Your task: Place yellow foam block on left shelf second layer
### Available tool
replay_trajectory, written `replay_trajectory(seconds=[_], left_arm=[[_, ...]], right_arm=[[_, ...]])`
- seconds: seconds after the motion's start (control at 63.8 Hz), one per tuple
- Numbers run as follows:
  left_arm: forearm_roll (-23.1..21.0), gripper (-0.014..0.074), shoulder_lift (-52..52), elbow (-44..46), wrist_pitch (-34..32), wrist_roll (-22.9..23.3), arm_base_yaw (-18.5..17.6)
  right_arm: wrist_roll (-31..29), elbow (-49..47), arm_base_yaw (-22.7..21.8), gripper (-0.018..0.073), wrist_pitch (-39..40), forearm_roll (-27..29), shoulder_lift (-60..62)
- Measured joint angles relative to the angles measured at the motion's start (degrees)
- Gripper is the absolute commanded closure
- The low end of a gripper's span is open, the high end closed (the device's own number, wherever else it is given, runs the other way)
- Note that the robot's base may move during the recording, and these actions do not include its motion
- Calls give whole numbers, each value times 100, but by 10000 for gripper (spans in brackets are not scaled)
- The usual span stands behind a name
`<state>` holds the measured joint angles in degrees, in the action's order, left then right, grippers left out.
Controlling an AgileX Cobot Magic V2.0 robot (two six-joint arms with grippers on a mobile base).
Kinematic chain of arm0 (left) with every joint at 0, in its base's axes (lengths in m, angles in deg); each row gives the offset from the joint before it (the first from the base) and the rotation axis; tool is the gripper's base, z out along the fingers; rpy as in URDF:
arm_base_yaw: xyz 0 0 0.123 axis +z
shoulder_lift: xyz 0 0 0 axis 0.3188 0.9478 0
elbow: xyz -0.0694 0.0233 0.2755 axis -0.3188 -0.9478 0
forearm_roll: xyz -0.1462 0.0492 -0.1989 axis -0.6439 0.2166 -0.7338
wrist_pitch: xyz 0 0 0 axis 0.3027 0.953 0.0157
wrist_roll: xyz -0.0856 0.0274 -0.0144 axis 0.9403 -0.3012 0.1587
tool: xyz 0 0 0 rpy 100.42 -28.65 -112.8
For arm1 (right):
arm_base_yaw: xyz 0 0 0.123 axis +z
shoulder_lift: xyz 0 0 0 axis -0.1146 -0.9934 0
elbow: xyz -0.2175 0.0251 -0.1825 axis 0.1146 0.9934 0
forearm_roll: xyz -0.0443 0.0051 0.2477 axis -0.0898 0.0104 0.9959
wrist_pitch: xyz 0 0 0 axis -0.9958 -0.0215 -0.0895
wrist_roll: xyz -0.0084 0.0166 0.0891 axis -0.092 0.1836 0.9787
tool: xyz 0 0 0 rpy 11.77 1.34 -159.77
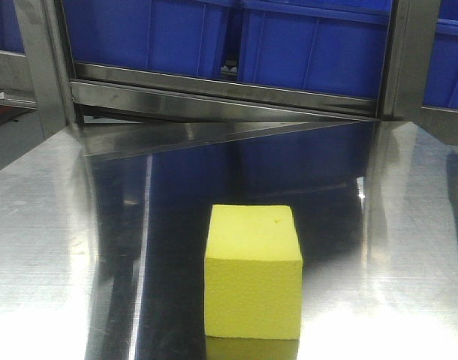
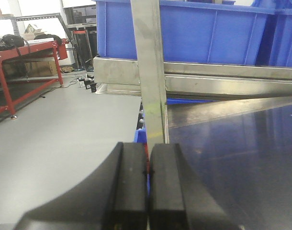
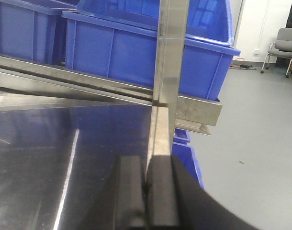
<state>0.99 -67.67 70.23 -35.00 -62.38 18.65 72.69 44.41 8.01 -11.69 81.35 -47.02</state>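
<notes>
Currently the yellow foam block (image 1: 253,274) sits untouched on the shiny steel surface (image 1: 56,247), near its front edge and about midway across, with a small nick on its top face. Neither arm has it. The left gripper (image 2: 147,158) has its fingers (image 2: 129,187) pressed together on nothing, and the right gripper (image 3: 147,167) is likewise closed and empty. Each hangs near a side edge of the surface, close to an upright steel post (image 2: 151,72).

The first risk, I judge, is reaching in with the fingers closed: they would shove the light block across the slick metal rather than grip it. Foam also gives, so a hard squeeze could crush it, and a grip on one corner could let it twist out. Mirror glare on the surface may mislead the approach height. On the carry to the left, the arm could clip the post or the rail under the blue bins (image 1: 304,45).
</notes>
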Motion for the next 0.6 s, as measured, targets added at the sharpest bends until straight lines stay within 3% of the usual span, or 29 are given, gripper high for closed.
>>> replay_trajectory(seconds=[0.596], left_arm=[[0, 472, 0, 0, 0, 0, 0]], right_arm=[[0, 0, 0, 508, 0, 0, 0]])
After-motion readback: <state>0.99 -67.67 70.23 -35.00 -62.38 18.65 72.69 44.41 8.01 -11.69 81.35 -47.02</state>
